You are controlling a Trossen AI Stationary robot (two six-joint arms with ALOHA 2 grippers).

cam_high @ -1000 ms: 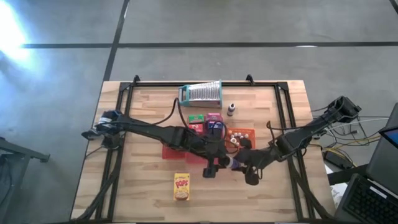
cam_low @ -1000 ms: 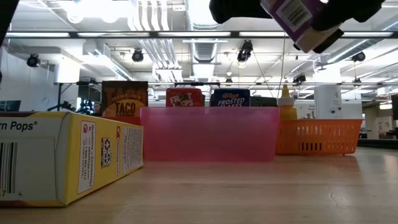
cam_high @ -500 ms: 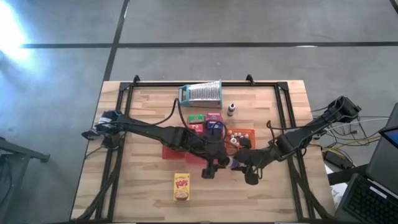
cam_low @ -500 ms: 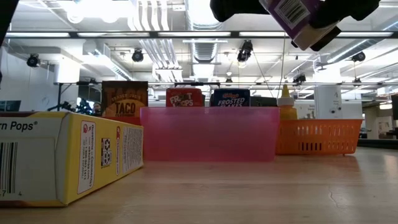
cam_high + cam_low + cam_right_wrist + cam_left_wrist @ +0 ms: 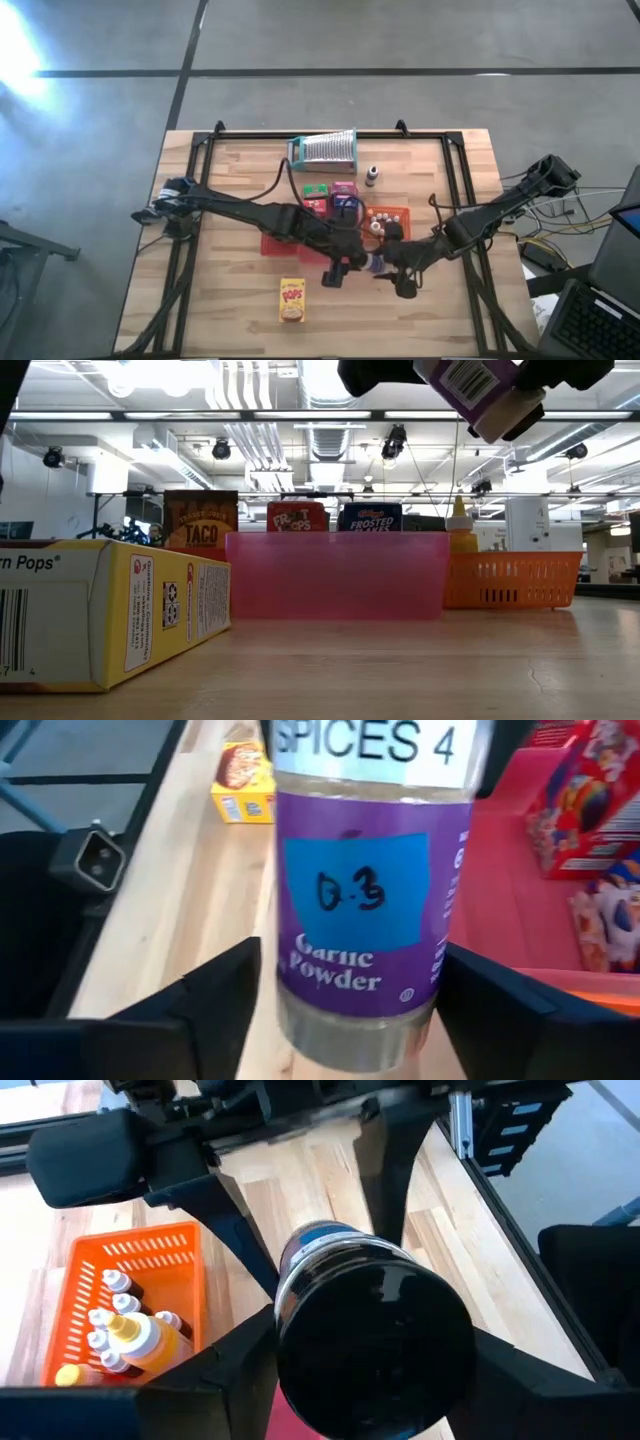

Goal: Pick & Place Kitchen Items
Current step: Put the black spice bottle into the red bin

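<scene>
A spice jar (image 5: 372, 910) with a purple "Garlic Powder" label and a black lid (image 5: 375, 1345) hangs in the air between my two grippers, above the table's middle (image 5: 372, 264). It is tilted, with its pale bottom end (image 5: 505, 418) lowest. My left gripper (image 5: 375, 1370) is shut on the lid end. My right gripper (image 5: 355, 1000) is open, and its fingers (image 5: 215, 1000) stand on either side of the jar's bottom end, close to it. My left gripper pinches the jar's black lid end (image 5: 300, 1380) between its two fingers (image 5: 235, 1365), one on each side. The fingers run along the jar, slanting down from the table's left. The jar is lifted clear of the table and tilts, bottom end lower.
A yellow Pops box (image 5: 291, 299) lies near the front edge. A red tray (image 5: 285, 242) with small boxes (image 5: 330, 195) and an orange basket (image 5: 392, 214) of little bottles sit mid-table. A ribbed metal piece (image 5: 323, 150) and a small bottle (image 5: 371, 176) stand farther back.
My right gripper has opened: in the low view its dark finger has drawn away from the jar's bottom end. The jar has stayed aloft in the same place, held at its lid end by my left gripper.
</scene>
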